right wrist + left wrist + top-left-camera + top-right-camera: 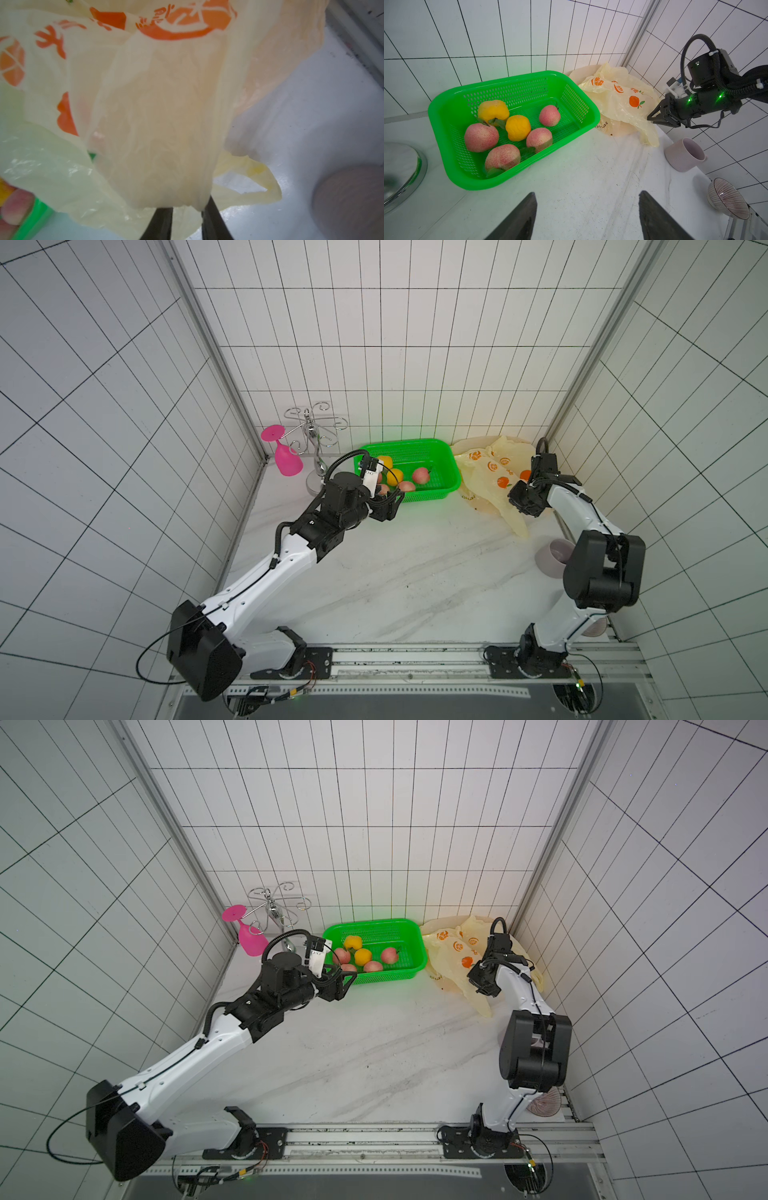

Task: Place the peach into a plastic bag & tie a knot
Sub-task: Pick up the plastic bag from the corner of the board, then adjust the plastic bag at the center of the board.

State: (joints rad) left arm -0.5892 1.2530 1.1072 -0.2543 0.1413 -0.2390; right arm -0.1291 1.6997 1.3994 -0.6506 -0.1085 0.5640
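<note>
While the left gripper [587,193] hangs spread wide and empty before the basket [512,77] at the back edge of the worktop [591,166], peaches [481,137] lie inside it. The right gripper [651,118] is pinched on the bag [618,104] in the back-right corner.

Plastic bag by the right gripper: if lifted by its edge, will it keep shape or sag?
The plastic bag looks thin and crumpled, so it will probably hang limp rather than hold open. Its film is see-through in the right wrist view, so it is likely very light. The loose handle loop over the table may trail or snag.
</note>
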